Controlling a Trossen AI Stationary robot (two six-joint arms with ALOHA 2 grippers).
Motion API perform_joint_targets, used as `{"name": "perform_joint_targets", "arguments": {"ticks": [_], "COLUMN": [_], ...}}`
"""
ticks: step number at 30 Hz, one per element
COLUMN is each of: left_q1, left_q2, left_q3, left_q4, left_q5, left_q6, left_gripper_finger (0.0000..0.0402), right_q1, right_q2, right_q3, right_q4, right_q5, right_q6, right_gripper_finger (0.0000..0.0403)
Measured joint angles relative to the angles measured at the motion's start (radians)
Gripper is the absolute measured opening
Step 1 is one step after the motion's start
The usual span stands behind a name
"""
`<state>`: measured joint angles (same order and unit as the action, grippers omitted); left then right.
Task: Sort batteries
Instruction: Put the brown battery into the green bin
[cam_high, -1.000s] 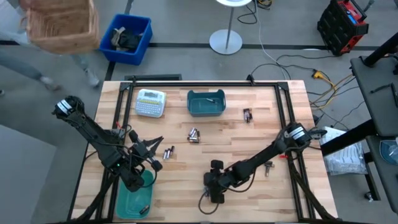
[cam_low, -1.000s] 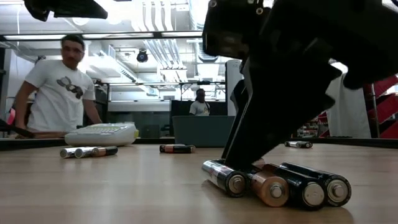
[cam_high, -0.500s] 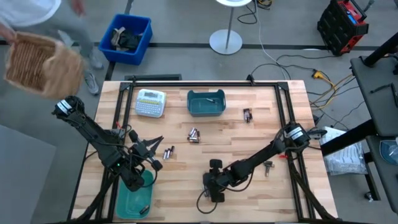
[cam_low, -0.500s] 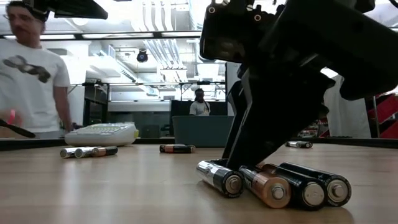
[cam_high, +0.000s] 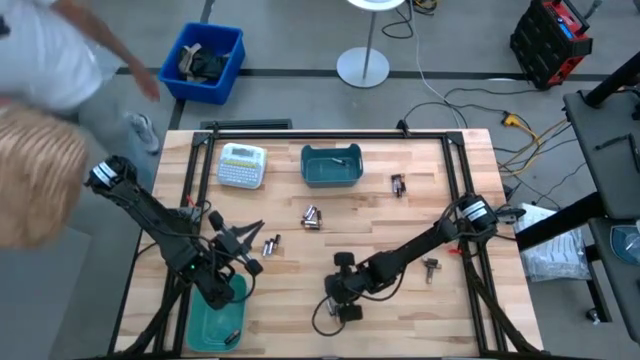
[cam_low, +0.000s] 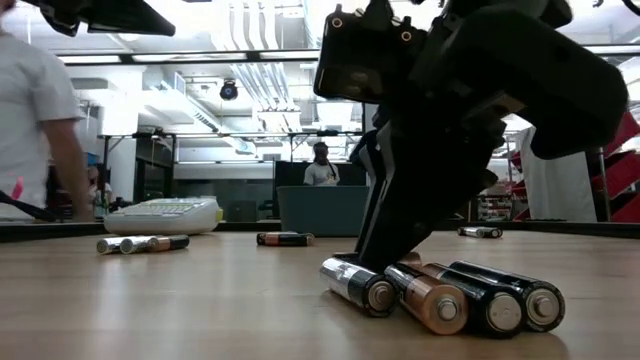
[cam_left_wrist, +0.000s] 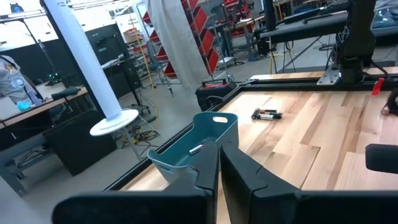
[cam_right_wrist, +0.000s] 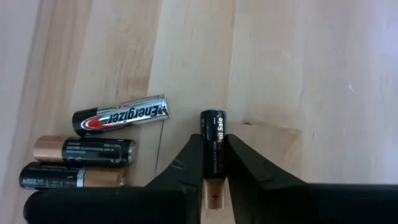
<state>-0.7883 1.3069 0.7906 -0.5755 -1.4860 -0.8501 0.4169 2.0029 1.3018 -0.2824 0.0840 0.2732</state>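
Several batteries lie loose on the wooden table (cam_high: 400, 230): a pair (cam_high: 312, 216) at the middle, a pair (cam_high: 270, 245) left of it, a small cluster at the far right. A cluster (cam_low: 440, 295) lies at the near edge, where my right gripper (cam_right_wrist: 213, 155) is shut on a black-and-copper battery (cam_right_wrist: 213, 134). A silver one (cam_right_wrist: 121, 115) and two copper-and-black ones (cam_right_wrist: 84, 151) lie beside it. My left gripper (cam_left_wrist: 219, 168) hangs shut and empty above the table's left part (cam_high: 248, 247). My right gripper pinches the black-and-copper battery between its two fingers, on its long sides (cam_right_wrist: 213, 163). The fingers slant down from the table's right and lie along the battery. Its black end (cam_right_wrist: 213, 119) sticks out past the fingertips. Whether it is off the wood, I cannot tell.
A teal bin (cam_high: 332, 166) stands at the far middle, a second teal bin (cam_high: 213, 318) at the near left corner. A white label-maker (cam_high: 242, 165) lies far left. A small dark part (cam_high: 432, 267) lies at the right. A person with a basket (cam_high: 30, 180) moves beyond the left edge.
My right gripper has shifted slightly toward the table's left at the near edge. The silver battery beside it has turned a little on the wood. The person with the basket has walked from the far left corner along the table's left side.
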Motion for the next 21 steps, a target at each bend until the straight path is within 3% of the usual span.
{"name": "perform_joint_targets", "arguments": {"ticks": [13,19,21], "left_q1": [-0.003,-0.008,-0.008], "left_q2": [0.006,-0.020,-0.025], "left_q3": [0.000,0.000,0.008], "left_q4": [0.006,0.003,0.003], "left_q5": [0.021,0.113,0.200], "left_q6": [0.000,0.000,0.000], "left_gripper_finger": [0.0000,0.0000,0.0000], "right_q1": [-0.120,-0.221,-0.247], "right_q2": [-0.123,-0.127,-0.108], "right_q3": [-0.003,-0.003,-0.002], "right_q4": [0.081,0.395,0.530], "right_q5": [-0.034,-0.297,-0.373], "right_q6": [-0.246,-0.344,-0.360], "right_gripper_finger": [0.0036,0.0035,0.0035]}}
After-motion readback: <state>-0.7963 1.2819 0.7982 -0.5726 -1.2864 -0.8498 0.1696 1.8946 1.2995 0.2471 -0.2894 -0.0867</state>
